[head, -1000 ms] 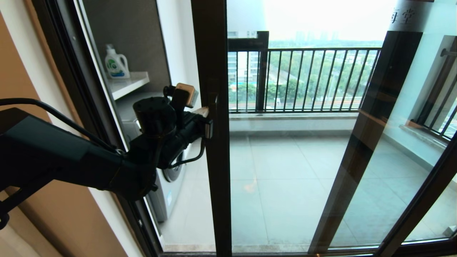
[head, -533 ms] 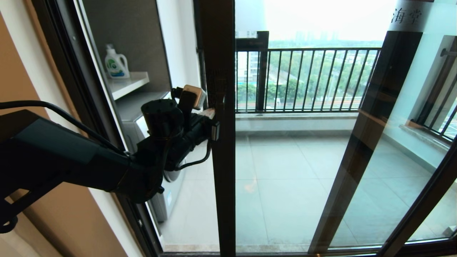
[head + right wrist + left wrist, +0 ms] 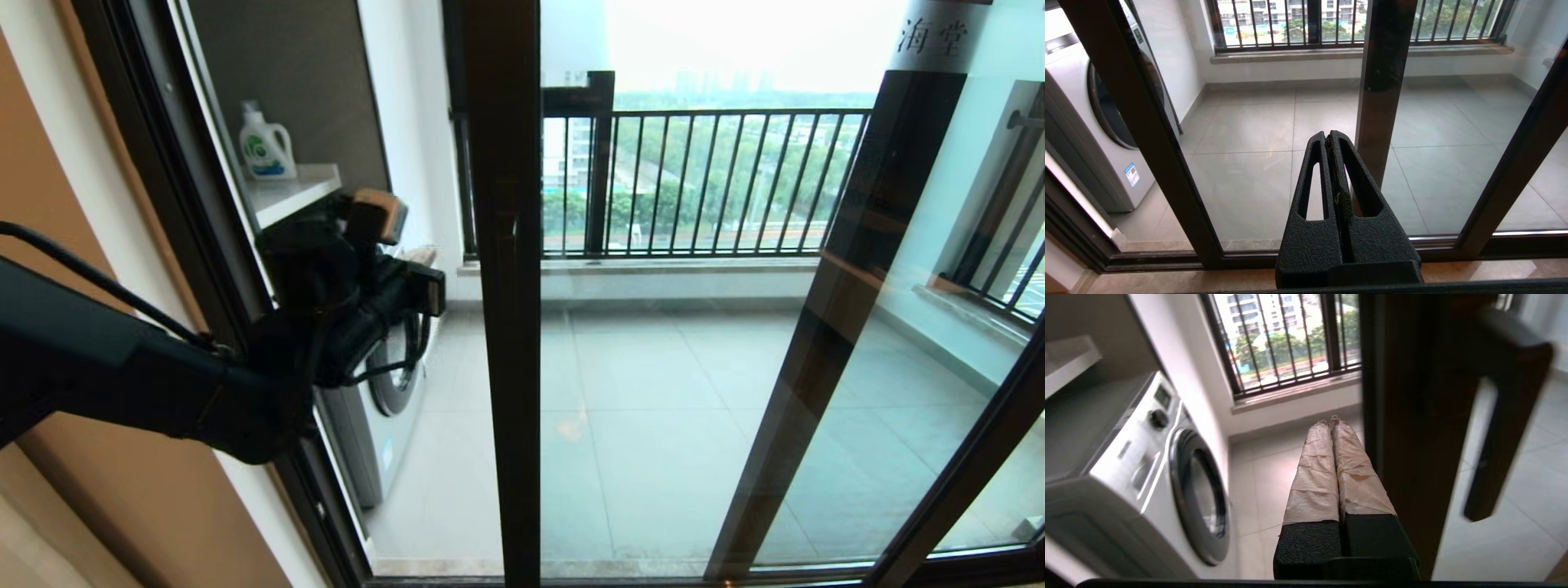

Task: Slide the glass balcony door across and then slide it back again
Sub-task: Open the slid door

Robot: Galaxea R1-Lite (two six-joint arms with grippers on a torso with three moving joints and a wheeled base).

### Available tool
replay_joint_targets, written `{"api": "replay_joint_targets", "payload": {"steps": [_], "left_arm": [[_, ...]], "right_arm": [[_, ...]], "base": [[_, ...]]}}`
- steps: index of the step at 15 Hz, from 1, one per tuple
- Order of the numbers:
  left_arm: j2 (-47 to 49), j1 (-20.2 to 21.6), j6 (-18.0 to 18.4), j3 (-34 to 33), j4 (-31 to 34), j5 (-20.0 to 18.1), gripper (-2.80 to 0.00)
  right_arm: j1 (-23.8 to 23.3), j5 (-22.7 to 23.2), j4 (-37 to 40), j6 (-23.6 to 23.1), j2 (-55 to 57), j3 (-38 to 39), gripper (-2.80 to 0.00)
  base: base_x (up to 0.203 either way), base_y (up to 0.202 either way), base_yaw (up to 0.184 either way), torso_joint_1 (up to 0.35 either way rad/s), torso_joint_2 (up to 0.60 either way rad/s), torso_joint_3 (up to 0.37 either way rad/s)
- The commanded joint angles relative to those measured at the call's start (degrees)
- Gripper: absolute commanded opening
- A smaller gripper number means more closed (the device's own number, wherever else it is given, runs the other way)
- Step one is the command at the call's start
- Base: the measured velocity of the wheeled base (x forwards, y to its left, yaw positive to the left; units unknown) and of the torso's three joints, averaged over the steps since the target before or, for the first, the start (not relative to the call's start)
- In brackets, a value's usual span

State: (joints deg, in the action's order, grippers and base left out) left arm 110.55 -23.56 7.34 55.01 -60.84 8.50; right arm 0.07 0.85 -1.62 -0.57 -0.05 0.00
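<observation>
The glass balcony door (image 3: pixel 506 343) stands part-way open, its dark brown leading stile upright in the middle of the head view. Its dark bar handle (image 3: pixel 1506 428) shows on the stile beside my fingers. A frosted strip with Chinese characters (image 3: pixel 931 37) crosses the glass at the top right. My left gripper (image 3: pixel 424 256) hangs in the opening to the left of the stile, apart from it, its tape-wrapped fingers (image 3: pixel 1314 465) shut on nothing. My right gripper (image 3: pixel 1330 134) is shut and empty, low before the glass, out of the head view.
A white washing machine (image 3: pixel 380 416) stands just inside the opening on the left, under a shelf (image 3: pixel 298 189) with a detergent bottle (image 3: pixel 265 147). The outer door frame (image 3: pixel 155 163) borders the left side. A dark balcony railing (image 3: pixel 694 180) lies beyond the tiled floor.
The door's stile slid a little to the right with my left gripper against it. My left gripper then came off the stile and drew back to the left.
</observation>
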Motion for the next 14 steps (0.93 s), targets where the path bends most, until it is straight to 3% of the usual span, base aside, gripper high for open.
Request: {"api": "replay_joint_targets", "payload": {"steps": [1, 5, 7, 9, 11, 14], "left_arm": [[-6.2, 5.0, -0.9, -4.9, -0.3, -1.1, -2.8], [-23.2, 19.3, -8.9, -23.2, 0.8, -12.7, -2.8], [-34.7, 23.9, -12.1, -31.2, 2.7, -17.9, -2.8], [-48.3, 26.4, -13.7, -36.8, 7.5, -20.8, -2.8], [-62.5, 27.5, -14.6, -38.0, 17.6, -22.8, -2.8], [-83.6, 28.2, -16.0, -37.4, 39.8, -27.8, -2.8]], "right_arm": [[0.0, 0.0, 0.0, 0.0, 0.0, 0.5, -2.8], [0.0, 0.0, 0.0, 0.0, 0.0, 0.5, -2.8], [0.0, 0.0, 0.0, 0.0, 0.0, 0.5, -2.8], [0.0, 0.0, 0.0, 0.0, 0.0, 0.5, -2.8], [0.0, 0.0, 0.0, 0.0, 0.0, 0.5, -2.8], [0.0, 0.0, 0.0, 0.0, 0.0, 0.5, -2.8]], "base": [[0.0, 0.0, 0.0, 0.0, 0.0, 0.0], [0.0, 0.0, 0.0, 0.0, 0.0, 0.0], [0.0, 0.0, 0.0, 0.0, 0.0, 0.0], [0.0, 0.0, 0.0, 0.0, 0.0, 0.0], [0.0, 0.0, 0.0, 0.0, 0.0, 0.0], [0.0, 0.0, 0.0, 0.0, 0.0, 0.0]]}}
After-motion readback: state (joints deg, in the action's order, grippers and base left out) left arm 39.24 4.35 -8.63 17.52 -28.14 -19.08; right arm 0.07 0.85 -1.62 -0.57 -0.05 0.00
